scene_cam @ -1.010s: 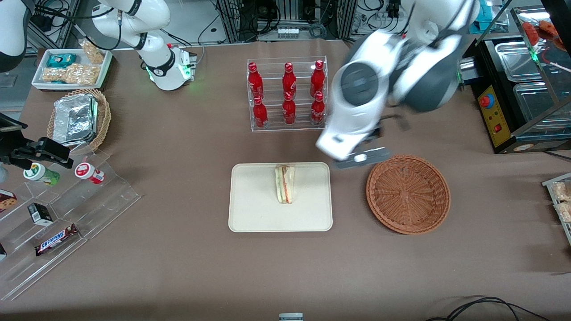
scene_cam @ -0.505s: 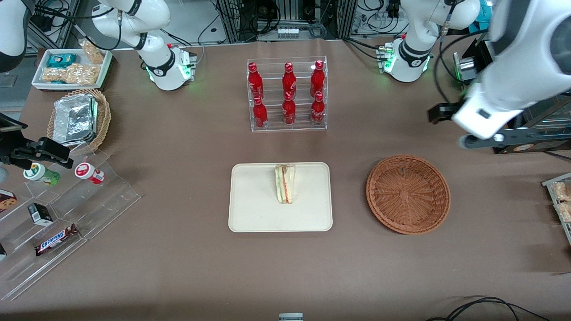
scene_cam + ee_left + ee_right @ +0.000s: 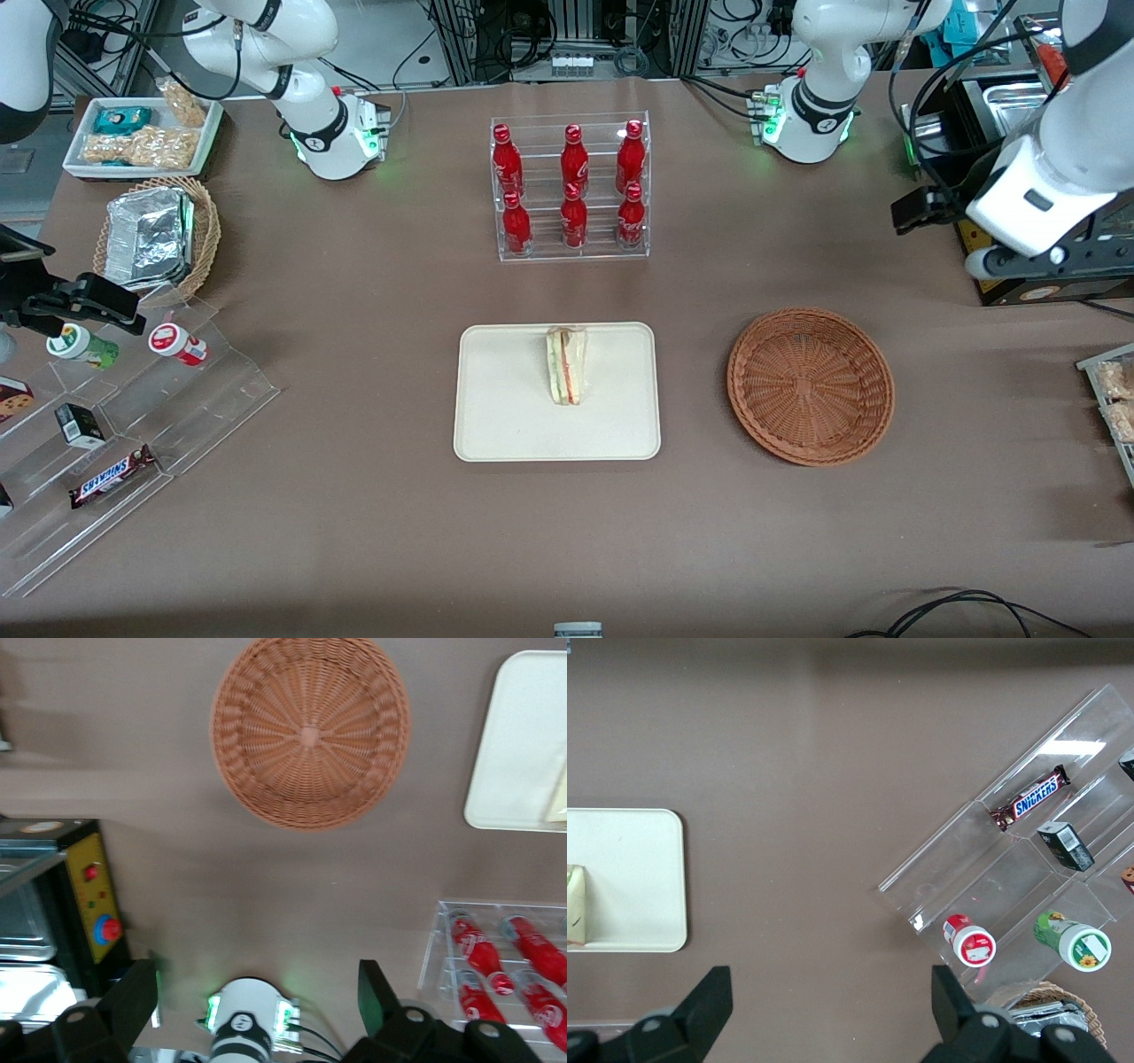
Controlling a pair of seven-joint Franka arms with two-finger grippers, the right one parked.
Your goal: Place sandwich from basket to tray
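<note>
Sandwich [image 3: 566, 365]: you see it lying on the tray [image 3: 505, 416], toward 12 o'clock.
Basket [image 3: 811, 385]: beside the tray, holding nothing.
End effector [image 3: 257, 1005]: raised above the bench toward the working arm's end, fingers spread wide, gripping nothing.

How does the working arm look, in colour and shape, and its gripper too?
The working left arm has glossy white rounded shells with dark grey joint sections; its base shows green lights. Black cables run near it. The gripper, raised above the working arm's end of the table, has dark, flat fingers, open.
</note>
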